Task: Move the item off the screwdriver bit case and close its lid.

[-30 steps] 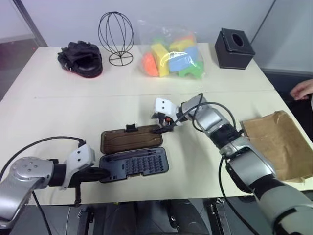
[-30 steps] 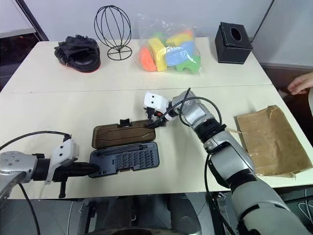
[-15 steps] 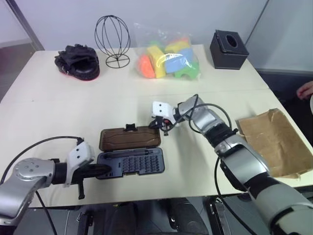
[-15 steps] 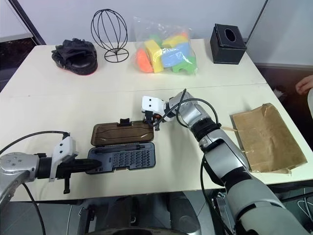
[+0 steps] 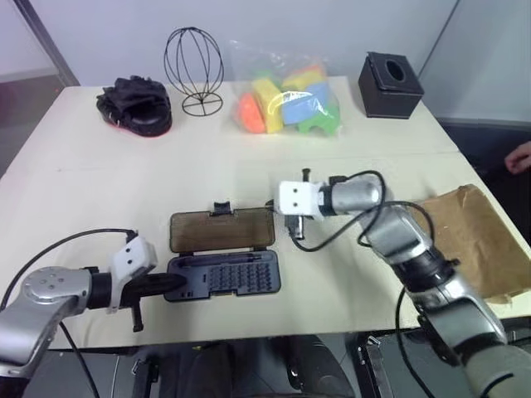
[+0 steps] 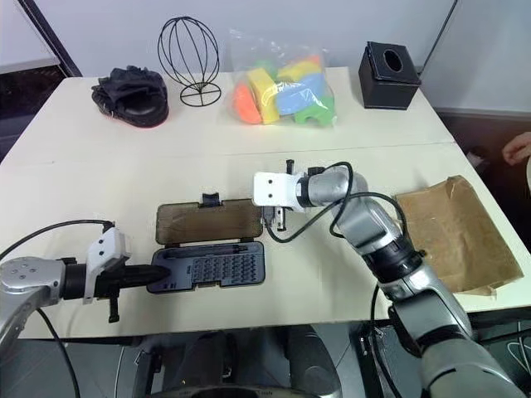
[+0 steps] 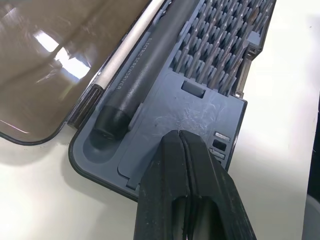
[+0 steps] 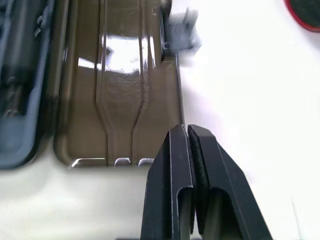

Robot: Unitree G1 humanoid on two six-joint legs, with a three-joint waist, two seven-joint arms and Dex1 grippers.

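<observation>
Presently the screwdriver bit case (image 5: 222, 276) lies open on the table (image 5: 99, 191), its tray of bits nearest the robot and its lid (image 5: 221, 231) folded flat on the far side, latch tab pointing away. The left gripper (image 7: 181, 150) has its two fingers pressed together, holding nothing; the tips rest on the bare corner of the tray, just beside the end of the dark driver handle (image 7: 145, 60) lying in its groove. The right gripper (image 8: 186, 134) is likewise closed and empty, poised above the table just beside the lid's right-hand edge, apart from it. The paper bag (image 5: 477, 240) lies flat on the table well to the right of the right gripper, clear of the case. Beyond both grippers stand a wire head form (image 5: 192, 68), a bag of foam blocks (image 5: 289, 98), a black tissue box (image 5: 390, 85) and a dark glove (image 5: 135, 104).
</observation>
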